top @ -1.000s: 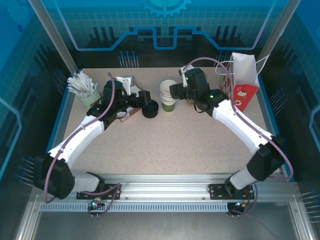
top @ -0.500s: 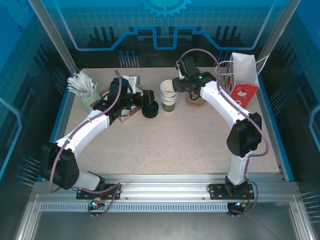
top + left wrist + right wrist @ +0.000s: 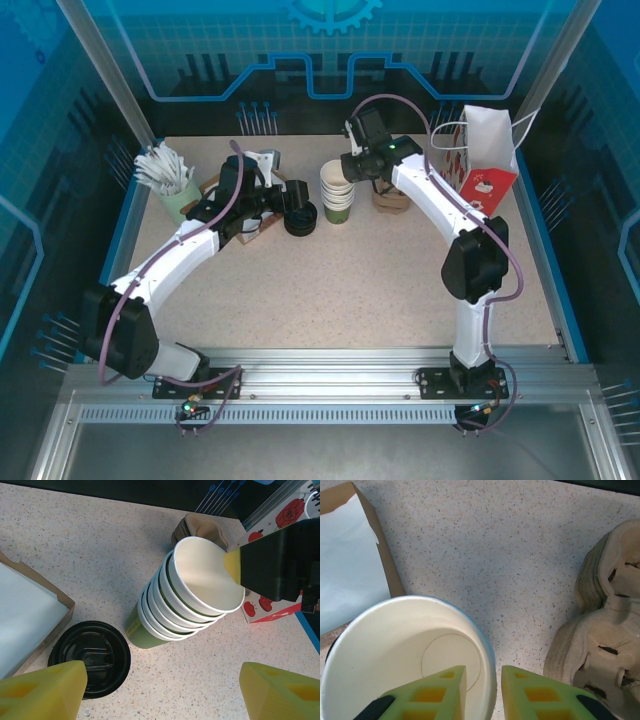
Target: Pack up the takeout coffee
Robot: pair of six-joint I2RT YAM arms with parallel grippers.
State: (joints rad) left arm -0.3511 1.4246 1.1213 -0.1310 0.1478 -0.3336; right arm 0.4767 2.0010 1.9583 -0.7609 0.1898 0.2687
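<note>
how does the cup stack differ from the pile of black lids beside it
The cup stack is green outside and white inside; the lid pile is black. The cup stack rises tall with its open mouth up; the lid pile sits low and flat. The right gripper straddles the cup stack's top rim, not the lid pile. Both stand side by side on the speckled table.

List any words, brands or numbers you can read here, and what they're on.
No words or numbers can be read.
Red-and-white paper gift bag: apple and flower pictures, no lettering.
Stack of green paper cups: small pale mark low on the side, too blurred.
Black plastic lid: moulded marks, illegible.
</note>
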